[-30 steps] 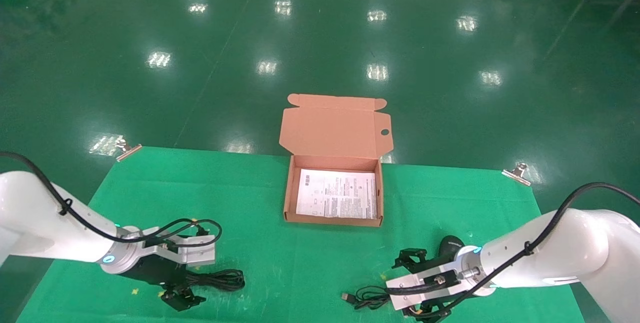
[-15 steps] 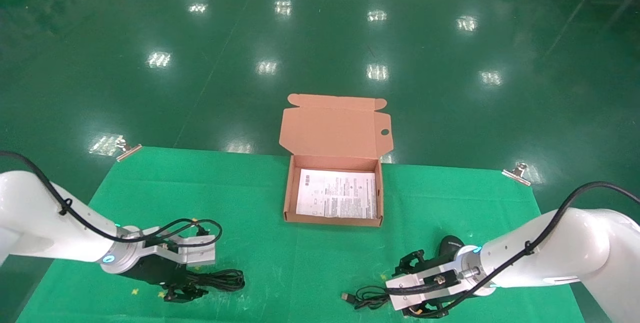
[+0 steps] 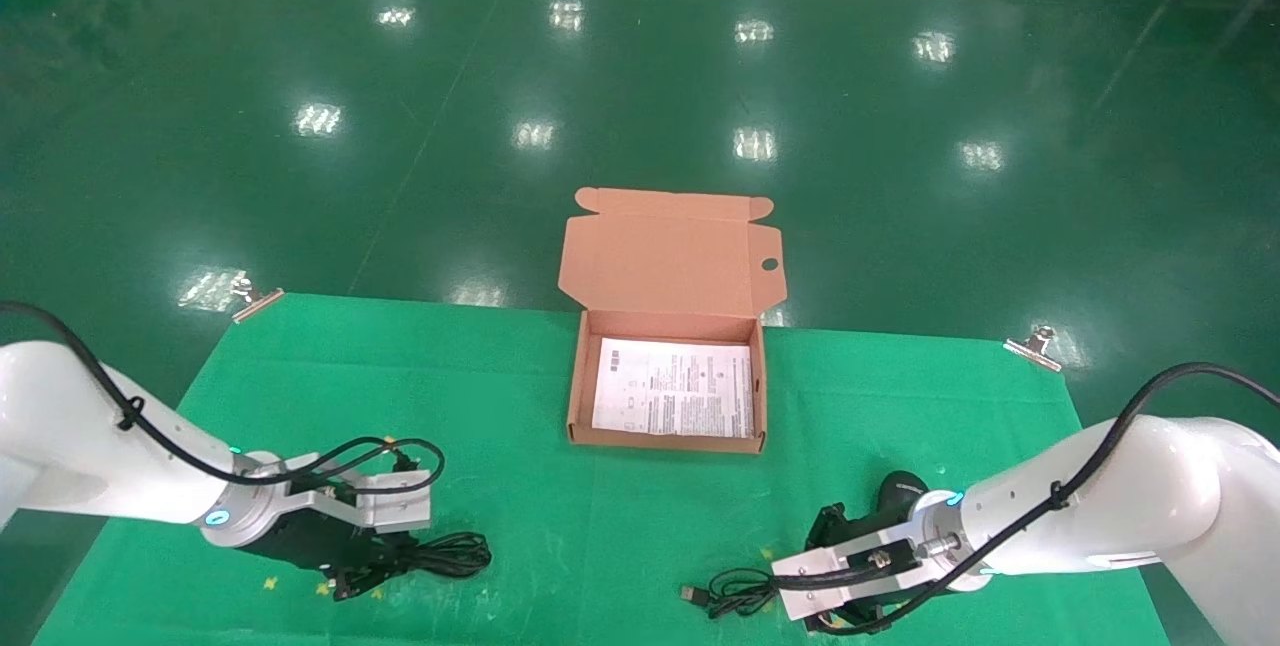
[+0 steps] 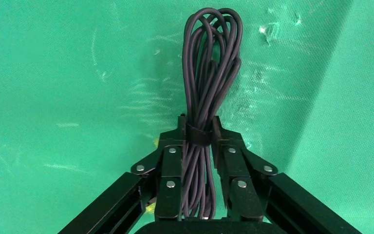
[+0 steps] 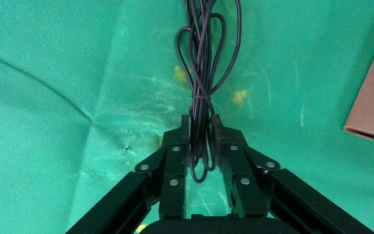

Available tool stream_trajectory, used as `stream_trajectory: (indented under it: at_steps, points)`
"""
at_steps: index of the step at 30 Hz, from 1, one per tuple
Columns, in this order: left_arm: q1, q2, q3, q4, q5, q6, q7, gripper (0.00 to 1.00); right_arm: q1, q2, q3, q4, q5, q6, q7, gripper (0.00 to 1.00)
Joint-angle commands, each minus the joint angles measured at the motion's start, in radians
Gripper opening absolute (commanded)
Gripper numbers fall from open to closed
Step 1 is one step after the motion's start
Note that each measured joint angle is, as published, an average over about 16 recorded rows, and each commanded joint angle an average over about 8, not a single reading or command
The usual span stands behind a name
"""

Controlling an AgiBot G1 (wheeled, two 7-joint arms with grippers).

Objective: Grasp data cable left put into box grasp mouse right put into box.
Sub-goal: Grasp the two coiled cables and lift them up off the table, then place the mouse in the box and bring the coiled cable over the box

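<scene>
1. Where the left gripper (image 4: 198,134) meets its load, both fingers (image 4: 172,161) press flat against the data cable (image 4: 209,73), closed at the small band that ties the bundle. The load is light, limp and thin; judged best held at this bound waist, since the long loops would likely splay or slip if taken elsewhere.
2. Right gripper (image 5: 200,127): fingers (image 5: 174,156) narrowed around the mouse's thin USB cord (image 5: 202,58), the strands gathered between the pads at a tie. The cord is slack and slippery-looking; lifting by it would probably leave the mouse dangling.
3. Mouse (image 3: 898,492): black, smooth, rounded, lying on the cloth just beyond the right wrist, not between the fingers. Judged rigid and light; its flanks offer the surer hold.
4. Cable bundle, head view: lies on the green tablecloth (image 3: 500,376) near the left front edge, loops trailing toward the centre.
5. Box (image 3: 575,396): open, lid flap raised, white printed sheet (image 3: 672,389) inside; well apart from both grippers, midway between them and farther back.
</scene>
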Motion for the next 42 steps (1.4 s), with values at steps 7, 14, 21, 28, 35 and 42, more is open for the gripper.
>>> stream_trajectory:
  at_steps: [7,14,21,28,35,42]
  points:
    - [0.000,0.000,0.000,-0.001,0.000,0.000,-0.001,0.00,0.000,0.000,0.000,0.001,0.000,-0.001,0.000,0.00]
    - [-0.004,-0.004,-0.002,-0.004,-0.002,0.003,0.001,0.00,0.002,0.003,0.005,0.000,0.007,0.000,0.006,0.00]
    - [-0.051,-0.047,-0.025,-0.057,-0.029,0.025,0.021,0.00,0.026,0.071,0.058,0.052,0.066,-0.010,0.074,0.00]
    - [-0.097,-0.098,-0.052,-0.183,-0.044,0.008,0.017,0.00,0.074,0.193,0.125,0.191,0.087,0.006,0.205,0.00]
    - [-0.133,-0.112,-0.074,-0.312,-0.027,-0.065,-0.016,0.00,0.172,0.220,0.181,0.272,0.058,0.069,0.295,0.00]
    - [-0.175,-0.076,-0.083,-0.354,0.016,-0.165,-0.044,0.00,0.309,0.092,0.205,0.206,0.045,0.143,0.259,0.00]
